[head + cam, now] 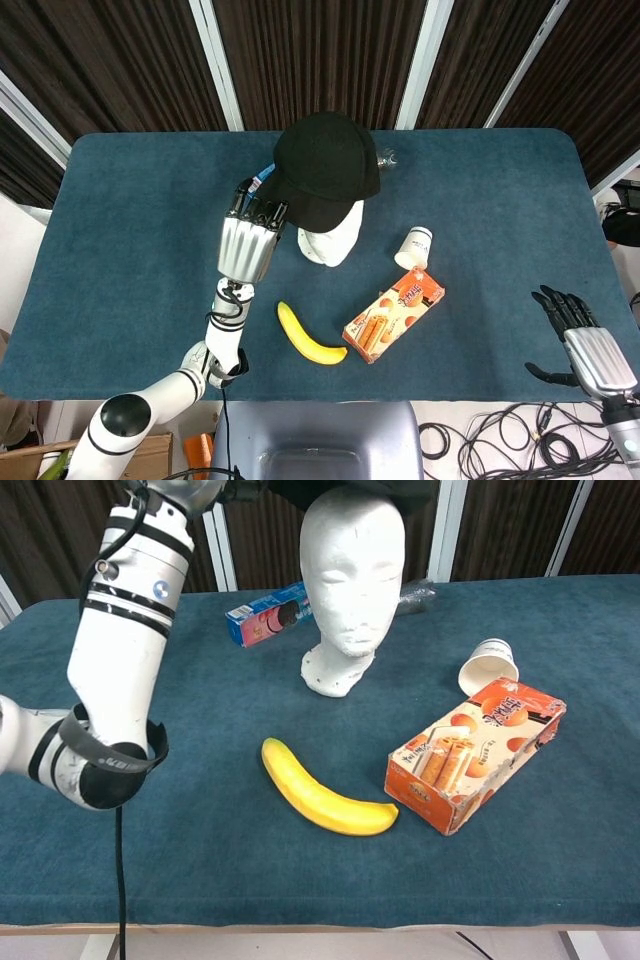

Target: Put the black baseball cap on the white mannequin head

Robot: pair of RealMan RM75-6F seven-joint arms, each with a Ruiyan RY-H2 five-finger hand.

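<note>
The black baseball cap point(325, 168) sits over the top of the white mannequin head point(330, 242), hiding most of it in the head view. In the chest view the mannequin head point(352, 580) faces me upright, and only the cap's lower edge point(405, 490) shows at the top of the frame. My left hand point(247, 243) is at the cap's left side, fingertips point(262, 210) gripping its rim. My right hand point(585, 345) hangs off the table's front right corner, fingers spread, holding nothing.
A banana point(308, 337), an orange snack box point(393, 314) and a tipped paper cup point(414, 248) lie in front and to the right of the mannequin head. A blue packet point(268, 612) lies behind it on the left. My left forearm point(120, 650) rises over the table's left.
</note>
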